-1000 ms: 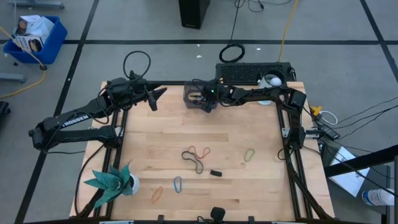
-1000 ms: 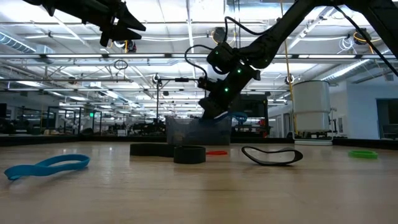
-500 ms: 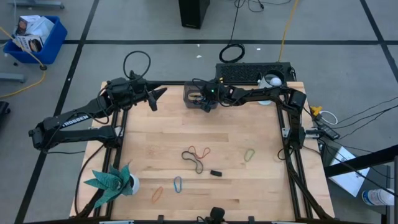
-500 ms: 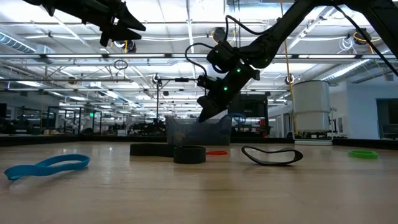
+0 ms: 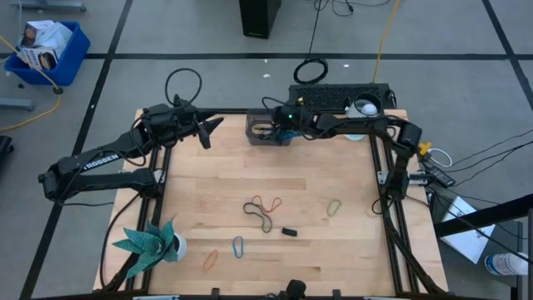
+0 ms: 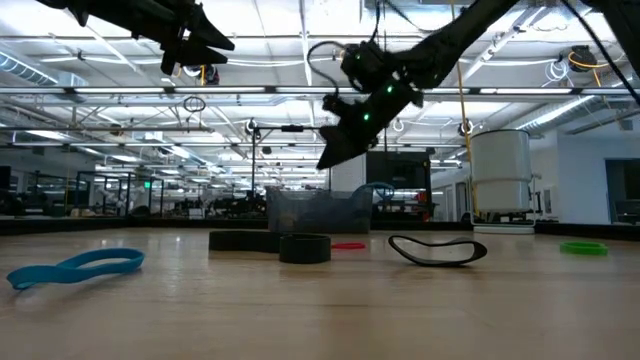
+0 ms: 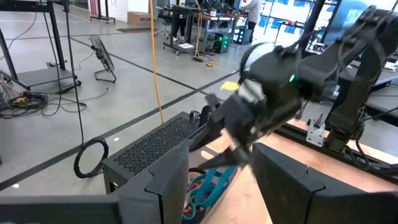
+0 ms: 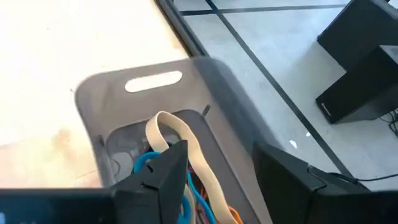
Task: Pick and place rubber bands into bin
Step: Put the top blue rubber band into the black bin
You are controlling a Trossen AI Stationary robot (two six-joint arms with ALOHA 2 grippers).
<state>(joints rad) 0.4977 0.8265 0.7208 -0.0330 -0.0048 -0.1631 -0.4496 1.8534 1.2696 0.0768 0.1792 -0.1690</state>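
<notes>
The right gripper [image 5: 268, 126] hangs with its jaws parted and nothing between them, directly above the bin [image 5: 253, 132], which sits at the table's 12 o'clock edge; the right wrist view looks past the 2 dark fingers [image 8: 163, 176] straight down into it, where a tan band [image 8: 180, 140] lies looped over blue and orange ones. The drop looks finished, so the step in hand is the retreat: the fingertips have risen straight up clear of the bin wall, since a sideways swing lower down could have caught the tan loop and dragged it back out, or nudged the light bin along the wood. The left gripper [image 5: 206, 131] waits at about 11 o'clock, raised above the table, its jaws partly apart and holding nothing, near enough to the bin that the right arm should leave toward 6 o'clock and not across it. The remaining rubber bands lie well apart from the bin: a red band [image 5: 268, 202] and a black band [image 5: 261, 218] touching each other near the centre, a green band [image 5: 334, 207] toward 4 o'clock, a blue band [image 5: 238, 246] and an orange band [image 5: 211, 260] toward 7 o'clock. The red and black pair, being tangled, calls for a pinch on 1 strand only.
</notes>
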